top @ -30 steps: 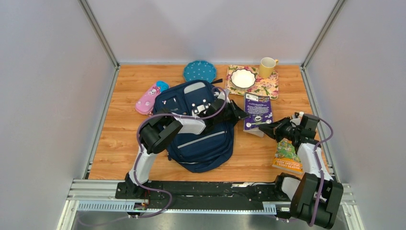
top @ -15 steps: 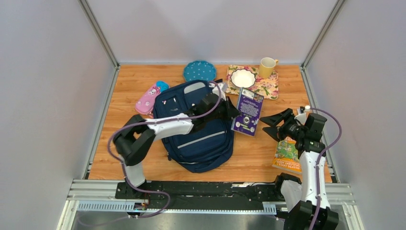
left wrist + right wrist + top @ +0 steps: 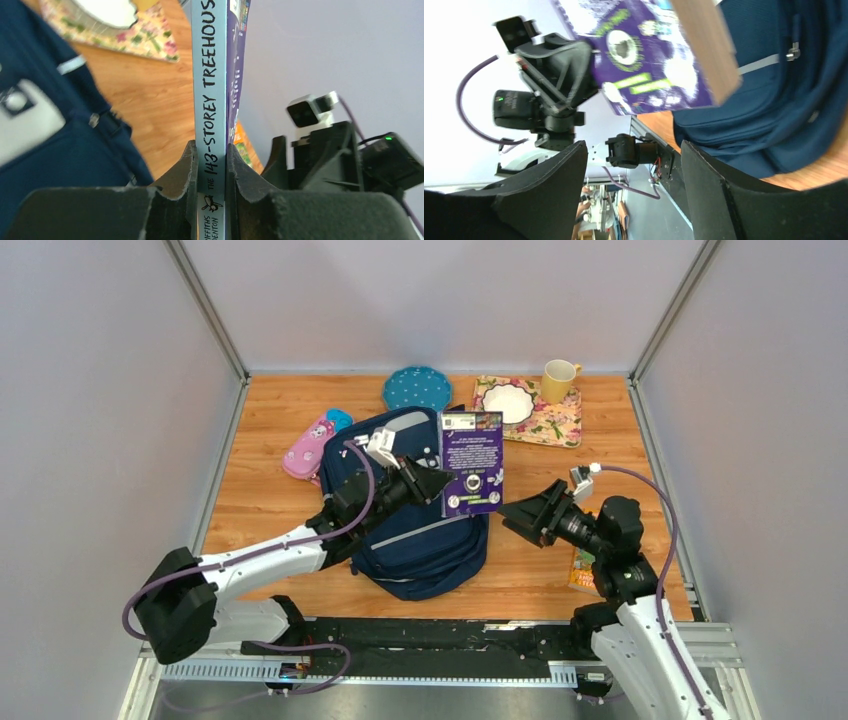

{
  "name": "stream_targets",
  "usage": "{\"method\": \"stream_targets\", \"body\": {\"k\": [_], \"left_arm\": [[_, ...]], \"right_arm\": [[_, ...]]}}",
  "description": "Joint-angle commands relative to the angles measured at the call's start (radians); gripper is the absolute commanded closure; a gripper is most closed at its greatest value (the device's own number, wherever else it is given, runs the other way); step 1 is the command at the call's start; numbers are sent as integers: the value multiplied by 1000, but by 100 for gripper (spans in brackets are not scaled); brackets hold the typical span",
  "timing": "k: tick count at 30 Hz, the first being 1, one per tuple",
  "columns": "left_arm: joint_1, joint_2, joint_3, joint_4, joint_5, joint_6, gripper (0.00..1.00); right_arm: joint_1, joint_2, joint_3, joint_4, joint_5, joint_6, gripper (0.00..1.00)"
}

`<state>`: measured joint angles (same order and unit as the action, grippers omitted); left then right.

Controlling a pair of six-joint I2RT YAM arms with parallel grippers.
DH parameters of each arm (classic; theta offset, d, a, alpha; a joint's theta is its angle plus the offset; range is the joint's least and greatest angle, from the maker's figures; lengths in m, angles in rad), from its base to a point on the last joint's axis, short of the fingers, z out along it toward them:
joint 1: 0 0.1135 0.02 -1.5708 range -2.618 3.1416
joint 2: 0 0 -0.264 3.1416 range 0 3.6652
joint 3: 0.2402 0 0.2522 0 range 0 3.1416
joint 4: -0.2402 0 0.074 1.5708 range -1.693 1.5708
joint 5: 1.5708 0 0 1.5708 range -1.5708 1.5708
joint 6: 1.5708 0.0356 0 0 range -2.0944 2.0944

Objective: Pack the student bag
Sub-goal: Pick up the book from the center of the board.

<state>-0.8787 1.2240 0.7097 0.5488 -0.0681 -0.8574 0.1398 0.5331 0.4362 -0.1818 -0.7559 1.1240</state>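
One student bag, nothing visibly packed; left hand clenched on purple book above it; right hand spread, empty.

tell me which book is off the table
The purple book, held by its spine in the left gripper; the orange one lies on the table.

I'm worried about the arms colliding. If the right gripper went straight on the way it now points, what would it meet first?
Probably the purple book held up by the left gripper. If the open right gripper passed under that, it would meet the student bag. Depth is unclear.
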Motion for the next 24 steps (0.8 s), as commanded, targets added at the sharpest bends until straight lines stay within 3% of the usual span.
{"method": "stream_targets", "body": {"k": [1, 6, 12, 16, 24], "left_arm": [[1, -101, -107, 219, -78, -117, 100], [1, -175, -168, 279, -125, -134, 100], [3, -248, -228, 324, -171, -118, 100], [3, -265, -280, 381, -183, -179, 100], [1, -262, -355, 513, -210, -253, 100]], "right_arm": [[196, 13, -25, 215, 243, 92, 28], [409, 103, -63, 344, 355, 137, 28], [536, 145, -85, 392, 486, 161, 27], [544, 185, -116, 591, 501, 185, 27], [557, 277, -106, 758, 497, 160, 27]]}}
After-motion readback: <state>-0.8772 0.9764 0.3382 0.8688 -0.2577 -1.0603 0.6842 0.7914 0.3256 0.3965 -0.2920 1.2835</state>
